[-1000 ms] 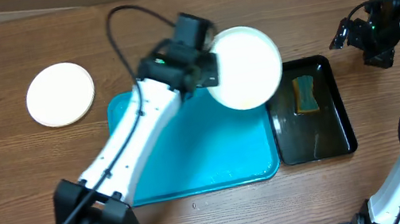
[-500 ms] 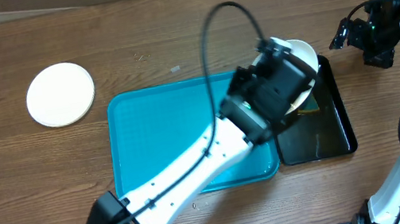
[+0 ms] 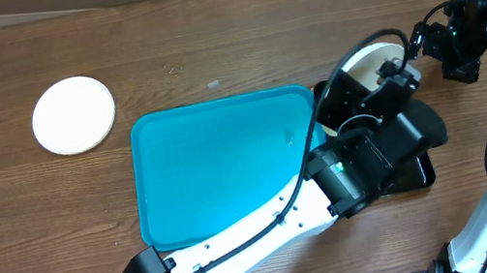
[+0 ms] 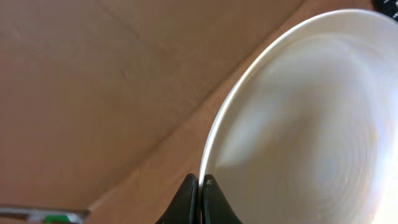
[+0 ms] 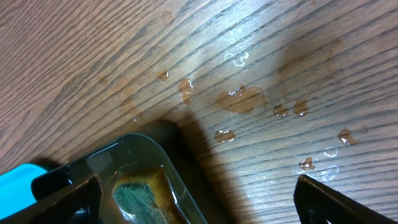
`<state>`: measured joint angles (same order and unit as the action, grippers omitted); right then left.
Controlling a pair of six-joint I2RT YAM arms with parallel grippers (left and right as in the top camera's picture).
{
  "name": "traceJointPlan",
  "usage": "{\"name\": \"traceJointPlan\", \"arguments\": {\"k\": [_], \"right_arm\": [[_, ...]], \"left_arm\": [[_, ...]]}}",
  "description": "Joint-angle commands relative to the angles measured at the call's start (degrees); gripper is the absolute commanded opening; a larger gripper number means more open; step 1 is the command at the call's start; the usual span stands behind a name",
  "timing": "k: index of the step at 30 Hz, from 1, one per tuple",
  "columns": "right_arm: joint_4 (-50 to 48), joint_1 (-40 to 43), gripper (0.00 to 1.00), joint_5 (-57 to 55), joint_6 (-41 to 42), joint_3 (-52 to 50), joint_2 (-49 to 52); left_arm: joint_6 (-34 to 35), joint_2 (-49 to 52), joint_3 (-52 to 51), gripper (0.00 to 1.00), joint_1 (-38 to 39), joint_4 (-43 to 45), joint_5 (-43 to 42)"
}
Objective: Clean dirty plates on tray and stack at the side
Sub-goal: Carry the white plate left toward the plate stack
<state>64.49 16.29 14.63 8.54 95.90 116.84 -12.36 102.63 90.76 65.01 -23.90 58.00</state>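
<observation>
Plate (image 4: 311, 124) hangs over black tray (image 5: 140, 138), left gripper (image 4: 200, 185) clamped on its rim; right gripper (image 5: 199, 202) gapes empty. We judge washing in hand; next, right gripper must fetch sponge (image 5: 140, 194).

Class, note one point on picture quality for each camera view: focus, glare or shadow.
Overhead: sharp and evenly lit, with a faint sheen on the turquoise tray. Left wrist: the plate, very close, looks soft; the table behind is blurred. Right wrist: crisp wood grain, water drops glinting, dark shadow beside the black tray.
</observation>
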Motion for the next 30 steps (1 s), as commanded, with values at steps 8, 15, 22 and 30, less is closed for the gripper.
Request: {"name": "traceJointPlan", "arguments": {"k": [8, 15, 22, 30], "right_arm": [[-0.2, -0.2, 1.00, 0.0, -0.2, 1.2, -1.8], [-0.2, -0.2, 1.00, 0.0, -0.2, 1.2, -1.8], [-0.2, -0.2, 1.00, 0.0, -0.2, 1.2, -1.8], [-0.2, -0.2, 1.00, 0.0, -0.2, 1.2, -1.8]], "left_arm": [[-7.4, -1.8, 1.3, 0.04, 0.3, 3.7, 2.6], [2.6, -1.8, 1.2, 0.04, -0.7, 0.3, -0.7], [21.9, -1.8, 1.2, 0.04, -9.5, -11.1, -27.8], [32.2, -1.8, 1.2, 0.04, -32.0, -17.1, -64.9]]}}
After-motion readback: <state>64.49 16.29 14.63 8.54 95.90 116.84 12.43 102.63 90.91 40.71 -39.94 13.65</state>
